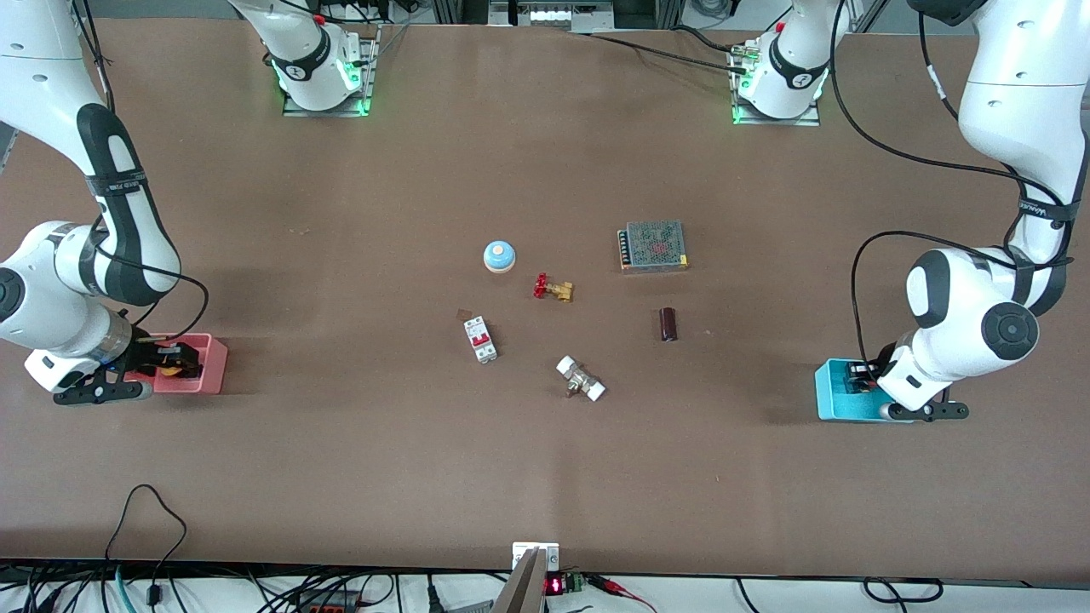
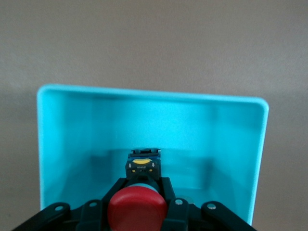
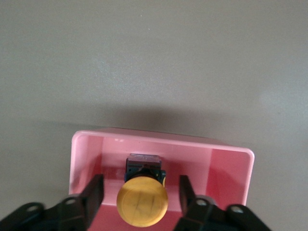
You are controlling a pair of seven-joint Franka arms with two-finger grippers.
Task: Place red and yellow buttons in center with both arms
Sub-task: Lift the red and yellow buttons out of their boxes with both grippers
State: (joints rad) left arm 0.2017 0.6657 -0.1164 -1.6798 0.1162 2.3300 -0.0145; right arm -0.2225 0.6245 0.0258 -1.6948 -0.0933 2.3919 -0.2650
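Observation:
The red button (image 2: pixel 137 209) is in the cyan tray (image 2: pixel 96 125) at the left arm's end of the table. My left gripper (image 2: pixel 143 185) is down in that tray (image 1: pixel 830 396), with its fingers (image 2: pixel 166 187) pressed against the button's black body below the cap. The yellow button (image 3: pixel 142 206) lies in the pink tray (image 3: pixel 226 168) at the right arm's end. My right gripper (image 3: pixel 140 192) is lowered into that tray (image 1: pixel 209 366) and straddles the button, with a gap on each side of the cap. The brown tabletop (image 1: pixel 545 443) lies between the trays.
Around the table's middle lie a blue-and-white domed button (image 1: pixel 499 255), a red-handled brass valve (image 1: pixel 552 289), a white circuit breaker (image 1: pixel 481 339), a white-capped brass fitting (image 1: pixel 581 379), a dark cylinder (image 1: pixel 668 324) and a mesh-topped power supply (image 1: pixel 653 245).

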